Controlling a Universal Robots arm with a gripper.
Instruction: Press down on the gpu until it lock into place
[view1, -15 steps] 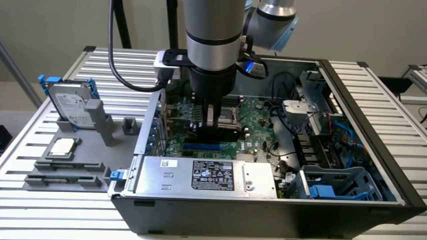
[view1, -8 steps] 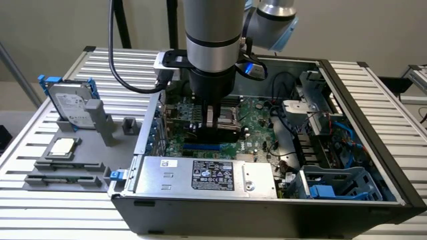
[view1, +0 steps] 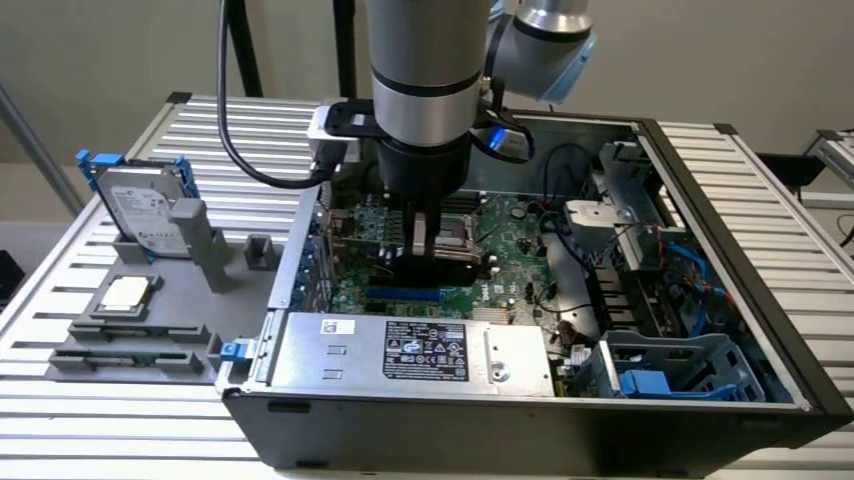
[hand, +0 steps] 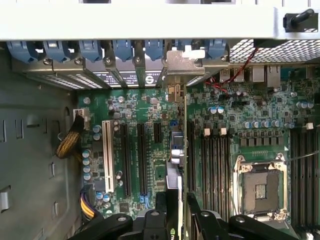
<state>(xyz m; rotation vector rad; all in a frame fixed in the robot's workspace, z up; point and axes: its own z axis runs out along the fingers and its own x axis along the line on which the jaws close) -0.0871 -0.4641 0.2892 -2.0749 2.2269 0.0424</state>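
The gpu (view1: 462, 266) stands on edge in a slot of the green motherboard (view1: 514, 232) inside the open computer case. Its black cooler cover faces the case's near side. In the wrist view the gpu (hand: 176, 150) is seen edge-on, and its silver end bracket (hand: 183, 62) reaches the case's rear wall. My gripper (view1: 430, 245) comes straight down onto the card. The gripper (hand: 177, 216) straddles the card's upper edge, with one of its fingers (hand: 161, 209) against each face, shut on it.
A silver power supply (view1: 414, 350) fills the case's near side. Cables (view1: 567, 290) and a blue drive cage (view1: 667, 375) lie toward the exterior view's right. Free expansion slots (hand: 106, 155) and the CPU socket (hand: 260, 187) flank the card. A hard drive (view1: 140, 210) stands outside the case.
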